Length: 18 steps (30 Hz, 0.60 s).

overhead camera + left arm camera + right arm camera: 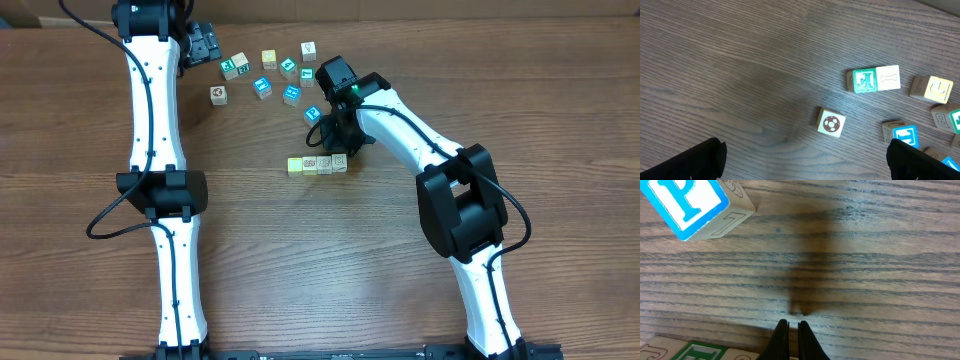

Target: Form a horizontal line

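The horizontal line [318, 164] lies mid-table: one yellow-green cube [294, 166] at its left end, then three touching cream cubes with dark marks. My right gripper [338, 147] hangs just behind the row's right end, shut and empty. In the right wrist view its fingers [793, 325] are pressed together over bare wood, and cube tops [690, 352], seemingly the row, show at the bottom-left edge. My left gripper [205, 45] is far back left, open and empty. Its fingers [805, 160] are spread wide over the table.
Loose cubes lie behind the row: teal-faced ones [291, 95] [312, 114], a soccer-ball cube [218, 95] [831, 122], and a green-and-bone pair [235, 66] [873, 80]. A blue letter cube [690, 202] lies beyond my right fingers.
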{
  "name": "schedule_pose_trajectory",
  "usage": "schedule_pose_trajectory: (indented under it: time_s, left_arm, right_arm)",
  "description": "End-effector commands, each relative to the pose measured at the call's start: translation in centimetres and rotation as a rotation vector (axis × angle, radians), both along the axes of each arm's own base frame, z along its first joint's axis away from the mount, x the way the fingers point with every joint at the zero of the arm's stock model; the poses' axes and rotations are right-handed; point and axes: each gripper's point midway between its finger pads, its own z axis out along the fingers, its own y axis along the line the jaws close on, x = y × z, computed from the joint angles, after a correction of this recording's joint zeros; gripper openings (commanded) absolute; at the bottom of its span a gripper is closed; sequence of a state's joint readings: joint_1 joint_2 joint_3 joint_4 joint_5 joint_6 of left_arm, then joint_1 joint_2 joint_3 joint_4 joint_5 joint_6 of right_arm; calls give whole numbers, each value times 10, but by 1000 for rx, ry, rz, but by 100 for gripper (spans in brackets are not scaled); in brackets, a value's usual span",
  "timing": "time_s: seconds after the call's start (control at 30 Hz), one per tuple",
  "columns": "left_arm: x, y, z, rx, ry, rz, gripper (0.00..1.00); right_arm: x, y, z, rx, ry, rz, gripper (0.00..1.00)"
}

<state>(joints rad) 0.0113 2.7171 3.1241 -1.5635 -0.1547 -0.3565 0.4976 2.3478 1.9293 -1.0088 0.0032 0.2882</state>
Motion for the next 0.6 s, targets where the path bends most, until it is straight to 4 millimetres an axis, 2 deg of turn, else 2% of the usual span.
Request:
schedule_pose_trajectory:
  time_s: [0.0,0.57]
  left_arm:
    - [0,2,22,14,-46,-5,100]
    - [0,2,22,14,-46,-5,100]
  right_arm:
    - [-1,1,6,8,-3,-1,4]
    - [-5,-1,5,-2,15,-1,4]
